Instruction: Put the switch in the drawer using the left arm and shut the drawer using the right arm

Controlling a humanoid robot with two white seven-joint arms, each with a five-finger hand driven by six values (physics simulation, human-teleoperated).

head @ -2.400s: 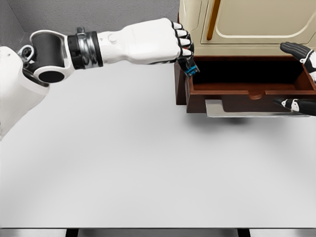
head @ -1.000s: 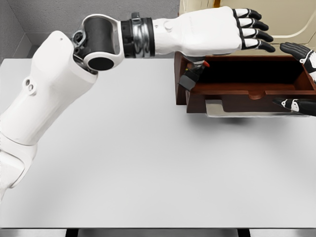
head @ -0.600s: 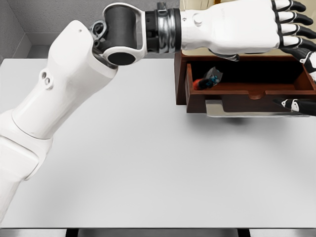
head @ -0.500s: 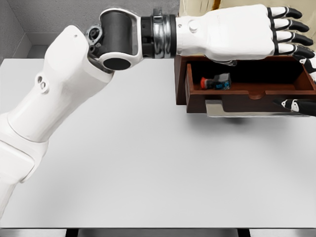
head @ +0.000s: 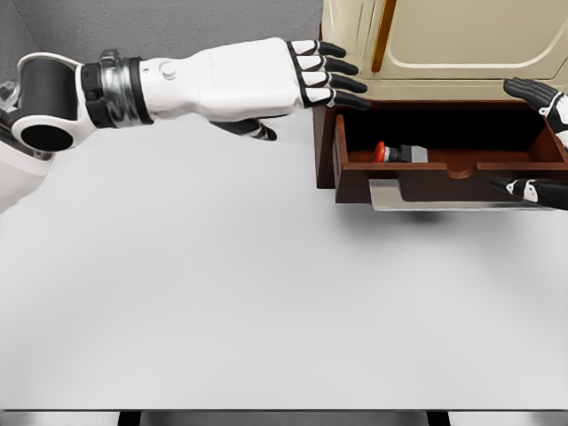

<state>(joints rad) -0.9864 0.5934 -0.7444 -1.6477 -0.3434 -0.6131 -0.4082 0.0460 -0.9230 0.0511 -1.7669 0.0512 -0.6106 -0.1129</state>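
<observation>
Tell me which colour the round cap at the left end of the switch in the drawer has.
Red. The switch lies inside the open drawer, seen in the head view.

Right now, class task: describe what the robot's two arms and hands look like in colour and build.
The left hand has a white shell and black-and-white banded fingers. Its forearm is white, with a ribbed metallic grey wrist ring and a black cylindrical joint. Only the black-and-white fingers of the right hand show.

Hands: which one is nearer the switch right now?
The left hand, open, at the drawer's left end, just up-left of the switch. The right hand sits at the drawer's far right end.
</observation>
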